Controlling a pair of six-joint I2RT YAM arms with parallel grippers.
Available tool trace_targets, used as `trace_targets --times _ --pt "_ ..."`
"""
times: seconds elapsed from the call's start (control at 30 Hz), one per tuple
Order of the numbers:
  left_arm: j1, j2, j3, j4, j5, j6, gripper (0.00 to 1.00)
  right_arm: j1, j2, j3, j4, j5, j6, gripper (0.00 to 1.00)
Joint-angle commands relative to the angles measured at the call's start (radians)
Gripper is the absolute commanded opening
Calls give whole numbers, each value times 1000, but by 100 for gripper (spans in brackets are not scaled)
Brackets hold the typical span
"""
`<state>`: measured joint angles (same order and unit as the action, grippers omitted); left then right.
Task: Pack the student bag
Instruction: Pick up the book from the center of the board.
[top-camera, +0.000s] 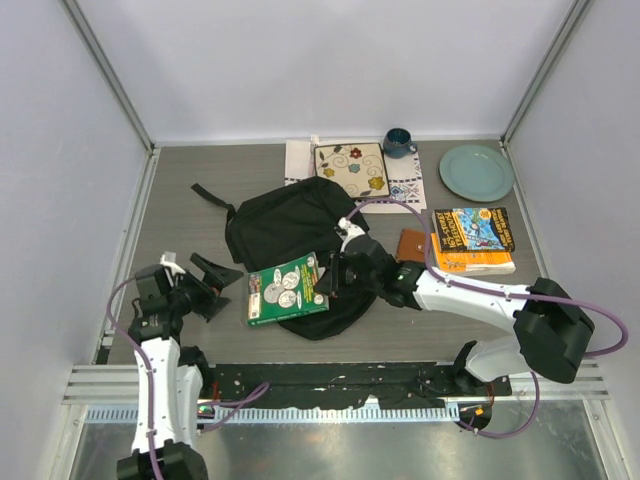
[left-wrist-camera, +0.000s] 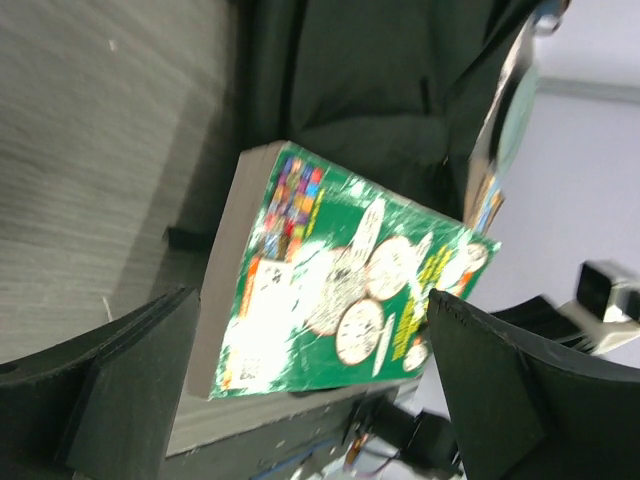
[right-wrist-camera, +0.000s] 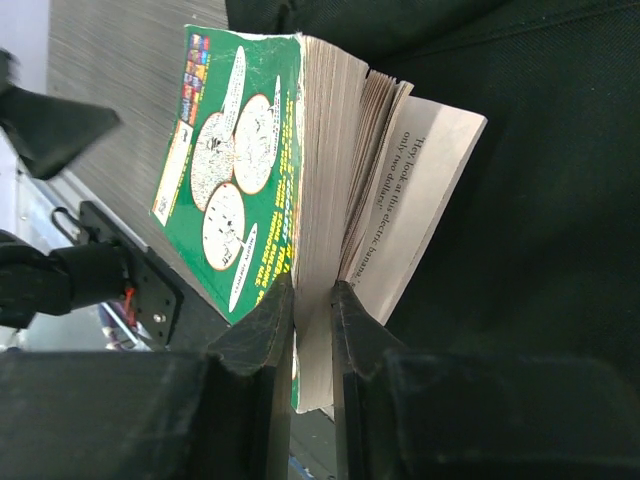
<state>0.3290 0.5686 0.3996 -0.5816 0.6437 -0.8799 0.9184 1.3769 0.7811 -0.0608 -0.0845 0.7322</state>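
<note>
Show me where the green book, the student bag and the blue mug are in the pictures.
green book (top-camera: 287, 290): top external view, middle of its front cover.
student bag (top-camera: 285, 225): top external view, bare black fabric above the book.
blue mug (top-camera: 397, 143): top external view, its body.

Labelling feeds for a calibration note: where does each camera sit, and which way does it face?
Top external: above and behind the arms, looking down on table, student bag, green book; both arms show.
Left wrist: on the left arm, facing the book's cover; left fingers show, open.
Right wrist: on the right arm, facing the book's page edges; right fingers pinch it.
Shared: all see the book and bag.
</note>
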Motion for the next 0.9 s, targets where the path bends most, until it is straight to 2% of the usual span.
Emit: trace_targets --times 0.0,0.1,0.43,0.6,0.87 --pt "-123 4 -36 14 -56 -21 100 -12 -33 -2 108 -11 104 0" --pt "-182 17 -51 17 -81 -37 100 -21 -19 -19 116 -21 128 0" --pt "-252 -15 -156 65 -90 -136 99 -96 -36 -72 191 -119 177 0" --pt "-283 -29 -222 186 -58 -243 99 -99 -22 -89 242 -169 199 0" --pt "-381 1 -281 390 -127 -395 100 -99 -19 -126 302 -213 222 0"
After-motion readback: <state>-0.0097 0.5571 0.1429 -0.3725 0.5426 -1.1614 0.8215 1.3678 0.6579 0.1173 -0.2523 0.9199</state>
